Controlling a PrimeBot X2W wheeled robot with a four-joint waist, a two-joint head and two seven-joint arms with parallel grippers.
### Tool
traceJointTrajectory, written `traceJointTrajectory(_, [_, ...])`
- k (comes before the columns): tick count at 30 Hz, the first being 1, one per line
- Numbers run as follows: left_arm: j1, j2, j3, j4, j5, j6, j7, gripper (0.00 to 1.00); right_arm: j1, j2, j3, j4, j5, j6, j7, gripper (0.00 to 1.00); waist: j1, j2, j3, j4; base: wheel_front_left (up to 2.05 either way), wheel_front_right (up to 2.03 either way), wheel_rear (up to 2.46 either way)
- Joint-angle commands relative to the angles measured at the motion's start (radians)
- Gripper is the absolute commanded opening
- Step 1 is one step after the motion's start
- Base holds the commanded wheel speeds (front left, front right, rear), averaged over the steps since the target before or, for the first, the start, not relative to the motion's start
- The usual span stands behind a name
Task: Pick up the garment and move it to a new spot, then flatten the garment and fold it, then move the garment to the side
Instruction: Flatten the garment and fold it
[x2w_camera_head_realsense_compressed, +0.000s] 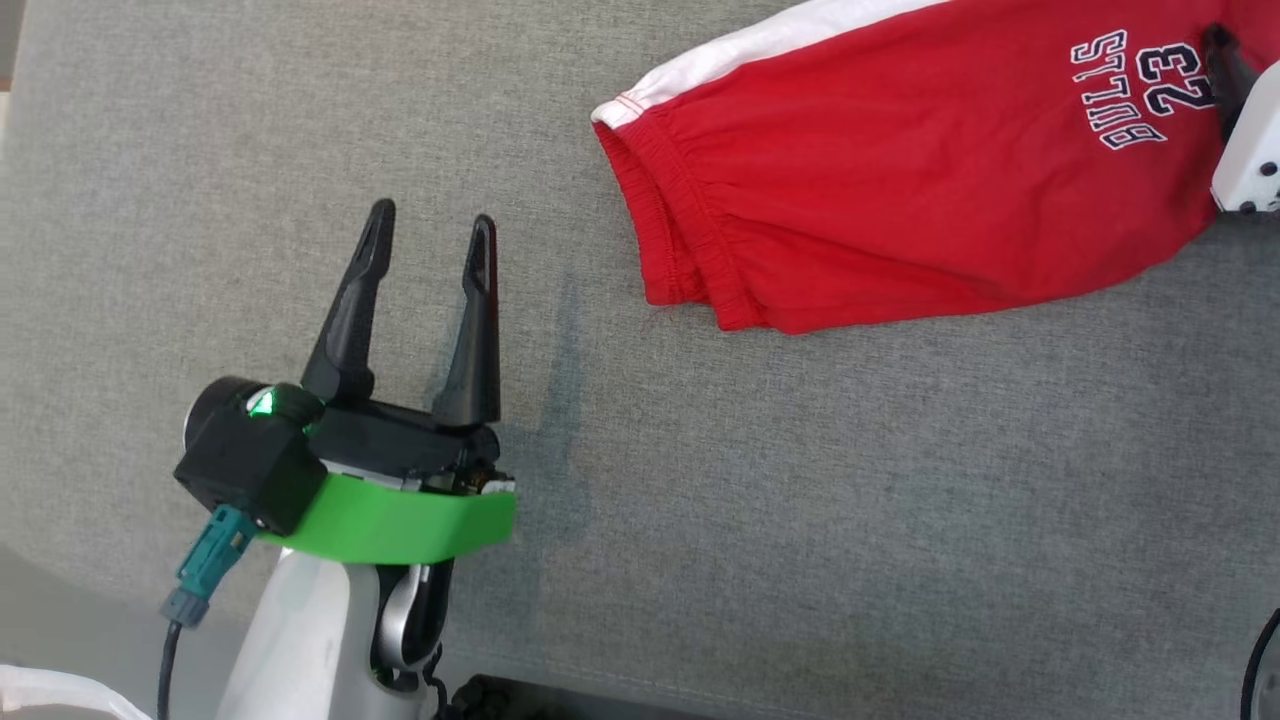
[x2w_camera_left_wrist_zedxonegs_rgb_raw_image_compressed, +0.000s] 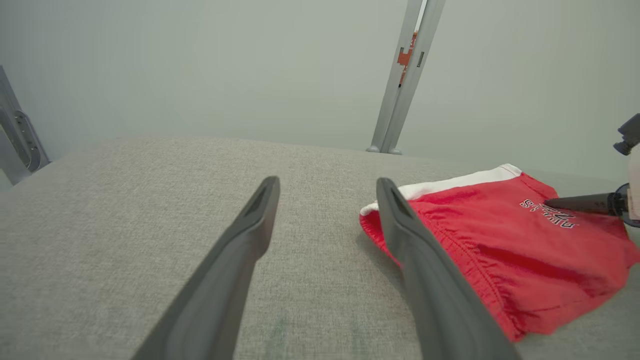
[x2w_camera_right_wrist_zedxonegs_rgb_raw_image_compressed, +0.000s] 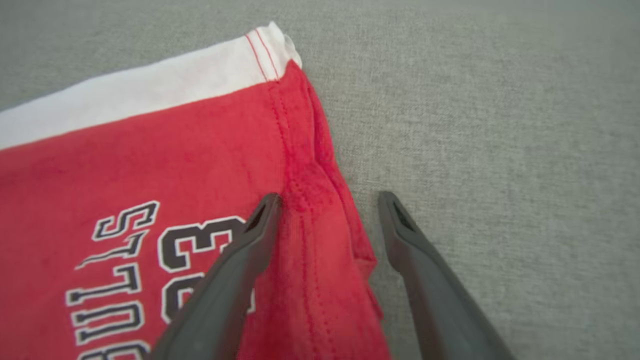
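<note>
1. Garment (x2w_camera_head_realsense_compressed: 900, 170): red shorts with a white side stripe, lying flat on the grey cloth surface (x2w_camera_head_realsense_compressed: 800, 500).
2. Left gripper (x2w_camera_head_realsense_compressed: 432, 218): jaws spread wide, holding nothing, above bare surface, well apart from the garment.
3. Right gripper (x2w_camera_right_wrist_zedxonegs_rgb_raw_image_compressed: 330, 200): jaws spread wide, clamping nothing, straddling the garment's hem edge.

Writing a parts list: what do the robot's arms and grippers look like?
The left gripper has two long, tapered black fingers, a black camera block with a green light, a bright green wrist band, a teal plug with a dark cable and a pale grey forearm. The right gripper has matching dark fingers and a white housing.
</note>
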Motion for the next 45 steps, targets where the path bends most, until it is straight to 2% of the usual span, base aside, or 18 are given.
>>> traceJointTrajectory(1, [0.020,-0.002,-0.006,-0.004,-0.013,-0.007,-0.003,1.00,0.002,0.024,-0.004,0.027,0.025,0.000,0.027,0.48,0.0000,0.0000,0.000,0.014,0.00,0.00,0.00])
traceJointTrajectory(2, [0.026,-0.002,-0.007,-0.003,-0.017,-0.006,-0.002,1.00,0.006,0.039,-0.008,0.035,0.040,0.000,0.034,0.00,0.0000,0.0000,-0.004,0.014,0.00,0.00,0.00])
traceJointTrajectory(8, [0.084,-0.002,0.026,-0.001,-0.002,-0.005,-0.003,1.00,0.032,0.113,-0.091,0.012,0.145,0.000,0.010,0.00,0.0000,0.0000,-0.056,-0.042,0.00,0.00,0.00])
traceJointTrajectory(12, [0.136,-0.001,0.053,0.003,0.028,-0.017,-0.003,1.00,0.064,0.105,-0.214,-0.019,0.169,-0.001,-0.012,0.00,0.0000,0.0000,-0.106,-0.080,0.00,0.00,0.00])
traceJointTrajectory(16, [0.165,-0.001,0.067,0.010,0.033,-0.024,-0.003,1.00,0.083,0.086,-0.328,-0.041,0.168,-0.001,-0.020,0.00,0.0000,0.0000,-0.139,-0.083,0.00,0.00,0.00])
traceJointTrajectory(19, [0.177,-0.001,0.070,0.007,0.018,-0.026,-0.003,1.00,0.077,0.080,-0.359,-0.076,0.166,0.000,-0.012,0.00,0.0000,0.0000,-0.152,-0.074,0.00,0.00,0.00])
traceJointTrajectory(23, [0.193,-0.001,0.058,0.006,-0.008,-0.023,-0.003,1.00,0.072,0.104,-0.289,-0.139,0.183,0.000,0.019,0.00,0.0000,0.0000,-0.168,-0.060,0.00,0.00,0.00])
traceJointTrajectory(26, [0.205,-0.002,0.038,0.014,-0.015,-0.021,-0.003,1.00,0.094,0.128,-0.171,-0.169,0.194,0.000,0.053,0.00,0.0000,0.0000,-0.177,-0.048,0.00,0.00,0.00])
traceJointTrajectory(32, [0.201,-0.002,0.003,0.032,-0.037,-0.013,-0.003,1.00,0.123,0.191,0.021,-0.112,0.171,0.000,0.055,0.00,0.0000,0.0000,-0.187,-0.014,0.00,0.00,0.00])
traceJointTrajectory(37, [0.203,-0.001,-0.004,0.040,-0.055,0.001,-0.003,1.00,0.140,0.214,0.081,-0.030,0.145,0.000,0.005,0.00,0.0000,0.0000,-0.198,0.018,0.00,0.00,0.00])
traceJointTrajectory(45, [0.226,-0.002,-0.009,0.054,-0.053,0.009,-0.003,1.00,0.132,0.231,0.093,0.067,0.152,0.000,-0.078,0.00,0.0000,0.0000,-0.221,0.025,0.00,0.00,0.00])
